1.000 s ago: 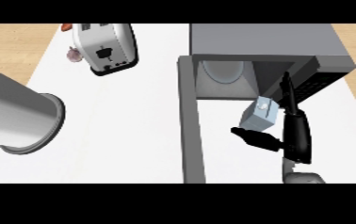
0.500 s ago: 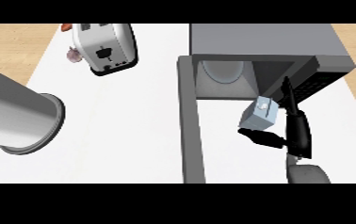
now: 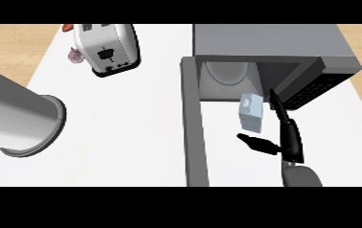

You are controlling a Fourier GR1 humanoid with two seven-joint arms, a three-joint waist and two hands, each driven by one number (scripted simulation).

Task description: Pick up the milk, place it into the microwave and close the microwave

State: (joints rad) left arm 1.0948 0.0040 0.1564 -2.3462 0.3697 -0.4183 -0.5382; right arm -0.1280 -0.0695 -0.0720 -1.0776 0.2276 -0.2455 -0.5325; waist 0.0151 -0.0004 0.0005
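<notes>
Right forearm (image 3: 25,114) cut off at frame edge.

No text, label, brand, number or sign can be read anywhere, neither on the milk (image 3: 251,112), the microwave (image 3: 272,42) nor the toaster (image 3: 106,47).

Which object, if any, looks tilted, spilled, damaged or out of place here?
Only the pale blue milk carton stands out: it leans askew at the mouth of the grey microwave, beside the black right hand, rather than standing upright. Nothing looks spilled or damaged. The white toaster looks undisturbed.
</notes>
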